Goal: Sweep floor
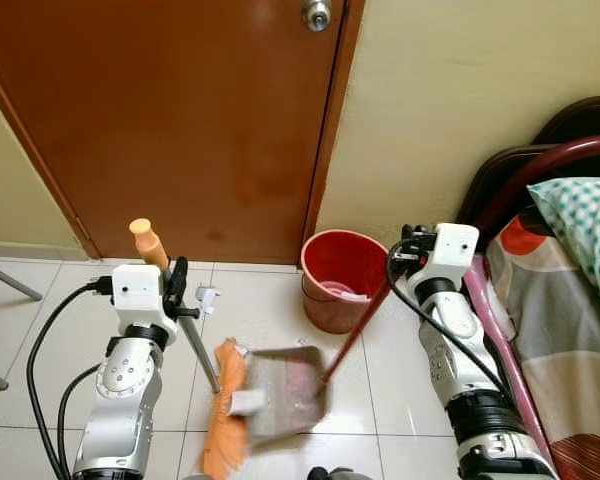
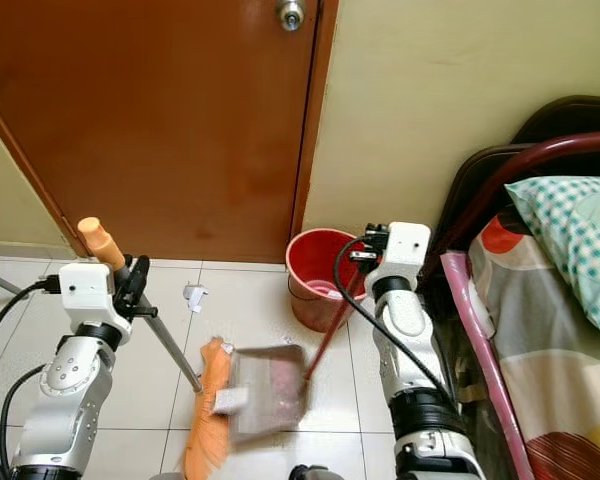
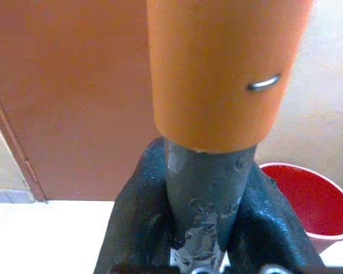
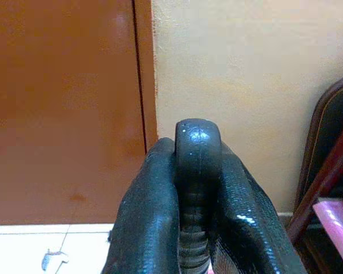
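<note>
Left claw [image 1: 172, 283] is clamped on the broom [image 1: 223, 420] shaft, right claw [image 1: 412, 252] on the dustpan [image 1: 286, 390] handle. Broom head touches the pan's left lip on the near floor. Risks: paper scrap [image 1: 207, 298] lies far of the bristles, easily missed; tilting the pan could spill its load before the red bucket [image 1: 340, 278].

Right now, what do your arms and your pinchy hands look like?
Both arms are silver metal with round joints, and each ends in a boxy white wrist block. Black cables loop from those blocks down along the arms. The left gripper and the right gripper each have two long black fingers with a bumpy, rubbery skin.
</note>
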You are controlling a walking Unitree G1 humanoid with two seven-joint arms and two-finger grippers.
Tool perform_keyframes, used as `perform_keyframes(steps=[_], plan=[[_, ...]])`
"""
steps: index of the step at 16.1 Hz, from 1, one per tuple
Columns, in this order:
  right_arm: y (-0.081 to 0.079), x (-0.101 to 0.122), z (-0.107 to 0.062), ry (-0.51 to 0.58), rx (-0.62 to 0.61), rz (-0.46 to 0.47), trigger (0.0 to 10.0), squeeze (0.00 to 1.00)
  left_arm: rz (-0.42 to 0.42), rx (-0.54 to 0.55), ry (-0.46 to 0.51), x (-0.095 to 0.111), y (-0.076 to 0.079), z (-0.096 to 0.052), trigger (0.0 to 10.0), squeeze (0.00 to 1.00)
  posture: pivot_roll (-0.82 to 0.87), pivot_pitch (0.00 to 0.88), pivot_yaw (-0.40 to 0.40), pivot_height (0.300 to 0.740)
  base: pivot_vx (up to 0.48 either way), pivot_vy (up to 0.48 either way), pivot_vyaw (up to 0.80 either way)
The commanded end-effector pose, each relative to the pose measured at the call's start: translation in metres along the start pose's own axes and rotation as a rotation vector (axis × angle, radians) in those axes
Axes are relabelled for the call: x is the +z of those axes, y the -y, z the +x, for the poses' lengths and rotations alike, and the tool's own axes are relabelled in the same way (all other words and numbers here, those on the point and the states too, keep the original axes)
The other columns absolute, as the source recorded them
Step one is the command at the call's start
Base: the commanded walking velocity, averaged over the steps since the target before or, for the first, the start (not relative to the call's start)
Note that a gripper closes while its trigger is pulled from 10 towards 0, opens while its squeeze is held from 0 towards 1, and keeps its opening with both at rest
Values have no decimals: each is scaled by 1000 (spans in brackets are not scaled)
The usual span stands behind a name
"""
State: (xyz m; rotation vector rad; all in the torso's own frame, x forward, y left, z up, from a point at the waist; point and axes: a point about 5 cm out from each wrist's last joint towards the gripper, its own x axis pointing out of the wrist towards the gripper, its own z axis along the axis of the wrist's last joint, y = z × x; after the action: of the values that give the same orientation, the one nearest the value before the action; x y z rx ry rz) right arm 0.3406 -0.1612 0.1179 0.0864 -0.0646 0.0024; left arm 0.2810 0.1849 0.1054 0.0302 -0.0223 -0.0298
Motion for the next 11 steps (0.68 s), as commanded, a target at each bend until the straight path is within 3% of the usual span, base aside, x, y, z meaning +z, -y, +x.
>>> perform_keyframes(steps=[1, 4, 8, 11], plan=[[8, 10, 2, 45, -18, -19, 10000, 0, 18, -17, 12, 4, 4, -1, 10000, 0, 166, 101, -53, 740, 0, 0, 0], [15, 5, -1, 13, -49, 7, 10000, 0, 25, -22, 2, 3, 4, -5, 10000, 0, 153, 118, -39, 740, 0, 0, 0], [16, -1, -6, 0, -71, -100, 10000, 0, -40, -41, 2, 7, 11, -4, 10000, 0, 142, 127, -35, 740, 0, 0, 0], [17, -9, -7, -28, -118, -160, 10000, 0, -102, -189, 4, 17, 34, -5, 10000, 0, 143, 135, -31, 740, 0, 0, 0]])
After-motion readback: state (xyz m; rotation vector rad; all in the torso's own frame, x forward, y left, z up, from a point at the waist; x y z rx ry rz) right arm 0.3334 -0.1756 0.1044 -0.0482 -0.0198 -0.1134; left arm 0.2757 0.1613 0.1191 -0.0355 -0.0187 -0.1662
